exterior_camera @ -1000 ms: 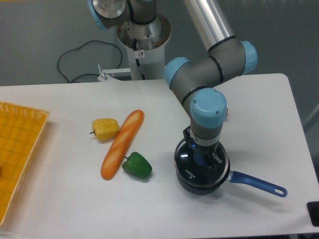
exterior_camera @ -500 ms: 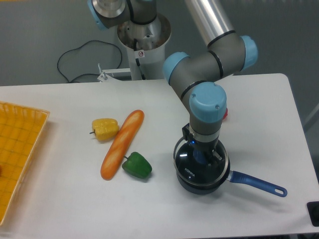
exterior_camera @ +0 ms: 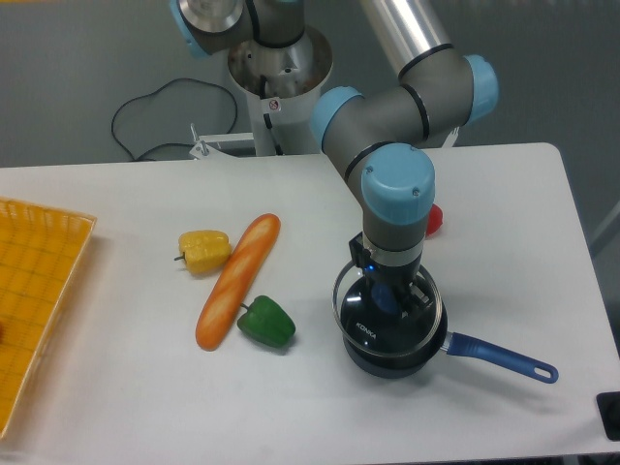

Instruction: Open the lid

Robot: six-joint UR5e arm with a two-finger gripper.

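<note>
Table (exterior_camera: pixel 484 213) first: white, and it carries the food and the pan. Your arm (exterior_camera: pixel 397 107) bends down from the upper middle to the pan (exterior_camera: pixel 392 354), which sits right of centre with its blue handle pointing right. At the left edge lies the orange tray (exterior_camera: pixel 39 291). A baguette (exterior_camera: pixel 237 281) lies slantwise mid-table, with a yellow pepper (exterior_camera: pixel 204 251) just beside it on the left and a green pepper (exterior_camera: pixel 266 323) at its lower end. The lid (exterior_camera: pixel 383 315) sits tilted over the pan, left edge raised. Your gripper (exterior_camera: pixel 390 298) is closed on its blue knob.
</note>
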